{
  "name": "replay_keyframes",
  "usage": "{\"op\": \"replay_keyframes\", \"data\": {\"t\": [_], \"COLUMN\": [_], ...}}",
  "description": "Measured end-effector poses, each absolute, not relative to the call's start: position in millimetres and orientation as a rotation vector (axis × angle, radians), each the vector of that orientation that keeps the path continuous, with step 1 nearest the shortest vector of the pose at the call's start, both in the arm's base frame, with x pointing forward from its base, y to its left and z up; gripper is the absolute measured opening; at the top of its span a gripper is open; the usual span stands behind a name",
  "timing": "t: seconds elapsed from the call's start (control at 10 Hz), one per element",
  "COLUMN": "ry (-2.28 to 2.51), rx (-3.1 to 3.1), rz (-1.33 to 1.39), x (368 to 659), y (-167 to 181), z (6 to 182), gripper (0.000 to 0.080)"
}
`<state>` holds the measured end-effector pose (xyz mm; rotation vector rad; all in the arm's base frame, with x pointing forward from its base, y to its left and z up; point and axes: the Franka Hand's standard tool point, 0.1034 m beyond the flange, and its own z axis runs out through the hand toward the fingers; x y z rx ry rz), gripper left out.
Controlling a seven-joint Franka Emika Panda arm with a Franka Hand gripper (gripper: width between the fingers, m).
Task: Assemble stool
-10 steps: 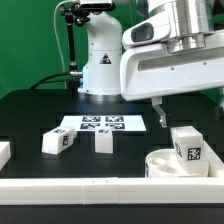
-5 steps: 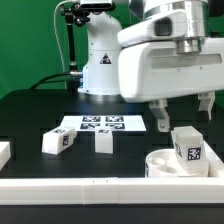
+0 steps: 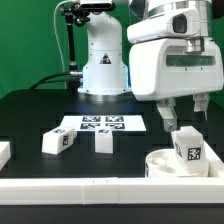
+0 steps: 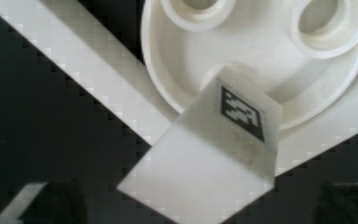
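While the gripper [image 3: 184,110] hung above the black desk [image 3: 30,120], its jaws stood wide apart and held nothing. Directly below it, one tagged leg [image 3: 187,148] stood upright on the round seat [image 3: 160,165] at the exterior view's right; whether it sat in a socket could not be told. Two other legs [image 3: 57,142] lay loose on the desk near the marker board [image 3: 100,124], well apart from the seat. A white rail [image 3: 90,186] ran along the front.

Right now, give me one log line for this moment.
gripper open, empty | above upright leg | leg on seat | two other legs loose
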<state>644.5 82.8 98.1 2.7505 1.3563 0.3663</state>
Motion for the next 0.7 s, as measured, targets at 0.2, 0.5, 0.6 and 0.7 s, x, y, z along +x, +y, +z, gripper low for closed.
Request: {"op": "replay_keyframes", "data": {"t": [0.2, 0.5, 0.6, 0.7], "ry": [1.571, 1.824, 1.913, 1.962], "rx": [2.596, 2.378, 2.289, 2.241], "rz": [0.338, 0.285, 0.266, 0.244], "x": [645.0, 647.6, 647.8, 648.5], "y": [88.0, 89.7, 90.8, 91.3], "z": [94.8, 91.0, 89.1, 87.1], "gripper": [0.0648, 0.0648, 0.0648, 0.0648]}}
